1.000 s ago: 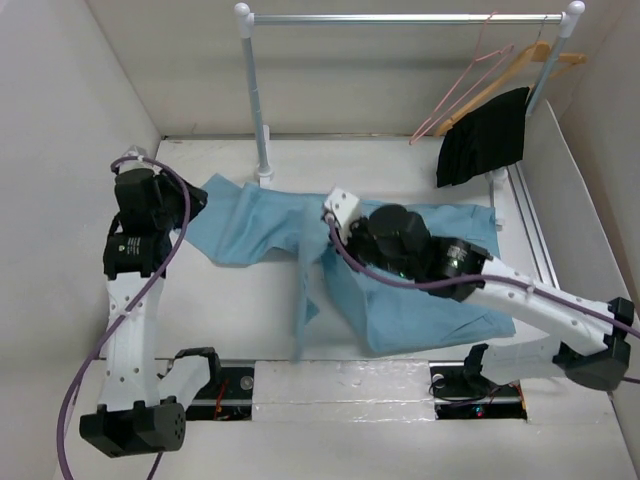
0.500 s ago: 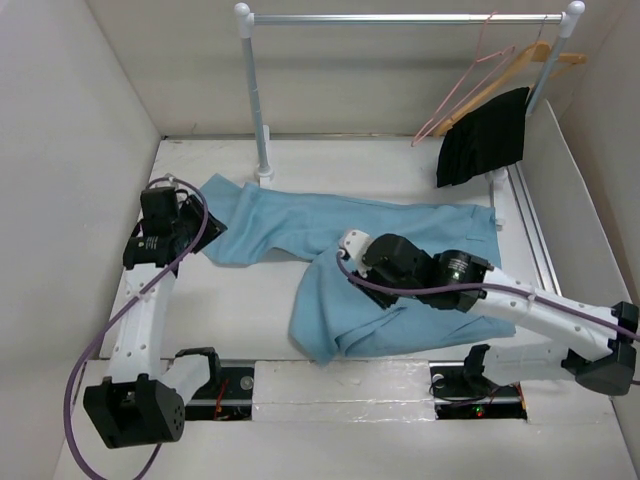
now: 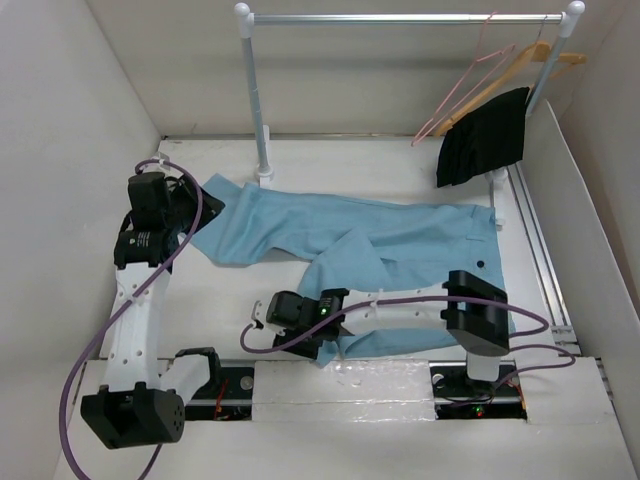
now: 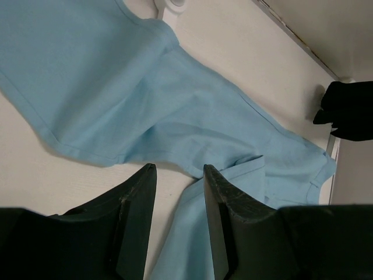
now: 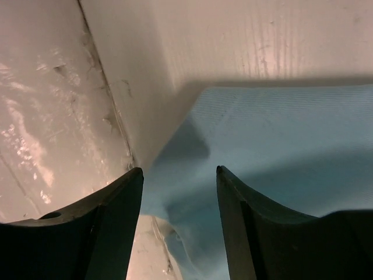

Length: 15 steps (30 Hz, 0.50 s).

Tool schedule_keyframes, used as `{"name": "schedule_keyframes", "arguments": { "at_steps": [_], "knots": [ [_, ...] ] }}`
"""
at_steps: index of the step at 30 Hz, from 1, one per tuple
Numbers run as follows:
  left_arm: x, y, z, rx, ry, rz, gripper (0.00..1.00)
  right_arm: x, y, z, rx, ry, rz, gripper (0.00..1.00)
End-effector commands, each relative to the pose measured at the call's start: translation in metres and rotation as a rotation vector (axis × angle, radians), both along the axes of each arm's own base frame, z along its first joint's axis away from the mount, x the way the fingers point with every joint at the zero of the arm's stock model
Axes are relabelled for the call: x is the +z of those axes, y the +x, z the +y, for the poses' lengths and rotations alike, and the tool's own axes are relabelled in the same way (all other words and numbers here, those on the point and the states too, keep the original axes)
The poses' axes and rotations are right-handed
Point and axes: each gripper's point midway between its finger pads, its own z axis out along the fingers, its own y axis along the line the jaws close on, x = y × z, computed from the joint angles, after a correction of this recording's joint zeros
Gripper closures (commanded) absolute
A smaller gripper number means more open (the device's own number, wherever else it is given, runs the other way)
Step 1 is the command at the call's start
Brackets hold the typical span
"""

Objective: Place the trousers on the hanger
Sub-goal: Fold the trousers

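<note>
The light blue trousers [image 3: 380, 245] lie spread flat across the table, from the rail post to the front right. In the left wrist view the trousers [image 4: 192, 111] fill most of the picture. My left gripper [image 3: 198, 203] hovers at their left end, open [image 4: 178, 169], with only cloth and table showing far below between its fingers. My right gripper [image 3: 298, 328] hangs low over the front corner of the trousers [image 5: 280, 134] by the table's near edge, open [image 5: 178, 170], holding nothing. An empty pink wire hanger [image 3: 468, 82] hangs on the rail.
A wooden hanger [image 3: 545, 55] carrying a black garment [image 3: 485, 135] hangs beside the pink one at the right end of the metal rail [image 3: 400, 18]. The rail's left post [image 3: 258, 110] stands behind the trousers. Shiny tape [image 5: 41, 116] lines the near table edge. White walls close in both sides.
My right gripper opened and let go of the lifted fold, which dropped flat. That arm swung from mid-trousers to their front corner. The left arm moved only slightly.
</note>
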Motion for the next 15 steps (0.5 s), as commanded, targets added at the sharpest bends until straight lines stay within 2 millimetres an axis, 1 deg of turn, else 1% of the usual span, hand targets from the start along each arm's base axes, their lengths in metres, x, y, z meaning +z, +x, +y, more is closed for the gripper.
{"name": "schedule_keyframes", "arguments": {
  "at_steps": [1,2,4,5,6,7,8,9,10,11,12,13,14,15],
  "knots": [
    [0.025,0.001,-0.005,-0.024,-0.01,-0.082,0.65,0.02,0.011,0.033,-0.043,0.115,-0.052,0.42],
    [0.021,0.0,-0.006,-0.026,-0.012,-0.076,0.65,0.008,0.013,0.033,-0.053,0.1,-0.058,0.42],
    [0.02,-0.001,-0.007,-0.033,-0.018,-0.081,0.65,-0.005,0.016,0.031,-0.074,0.076,-0.07,0.42],
    [0.019,-0.002,-0.007,-0.034,-0.017,-0.083,0.65,-0.012,0.015,0.033,-0.07,0.068,-0.061,0.42],
    [0.019,-0.002,-0.008,-0.036,-0.02,-0.085,0.65,-0.026,0.013,0.034,-0.064,0.038,-0.046,0.43],
    [0.02,-0.002,-0.007,-0.035,-0.018,-0.085,0.65,-0.032,0.012,0.035,-0.068,0.032,-0.034,0.46],
    [0.024,-0.001,-0.007,-0.035,-0.014,-0.093,0.66,-0.035,0.01,0.038,-0.062,0.036,-0.039,0.72],
    [0.026,0.0,-0.005,-0.029,-0.006,-0.095,0.66,-0.036,0.011,0.04,-0.066,0.038,-0.045,0.82],
    [0.047,0.002,-0.003,-0.022,0.009,-0.132,0.66,-0.02,0.016,0.047,-0.121,0.092,-0.06,1.0],
    [0.047,0.002,-0.002,-0.015,0.013,-0.132,0.66,-0.02,0.016,0.047,-0.121,0.093,-0.061,1.0],
    [0.053,0.003,0.001,-0.004,0.022,-0.139,0.66,-0.006,0.019,0.054,-0.122,0.13,-0.075,1.0],
    [0.063,0.005,0.004,0.012,0.033,-0.154,0.66,0.021,0.02,0.063,-0.115,0.197,-0.082,1.0],
    [0.091,0.008,0.01,0.047,0.049,-0.208,0.66,0.046,0.021,0.076,-0.101,0.275,-0.092,1.0],
    [0.104,0.008,0.012,0.058,0.053,-0.231,0.66,0.08,0.022,0.093,-0.053,0.364,-0.11,1.0]
  ]
}}
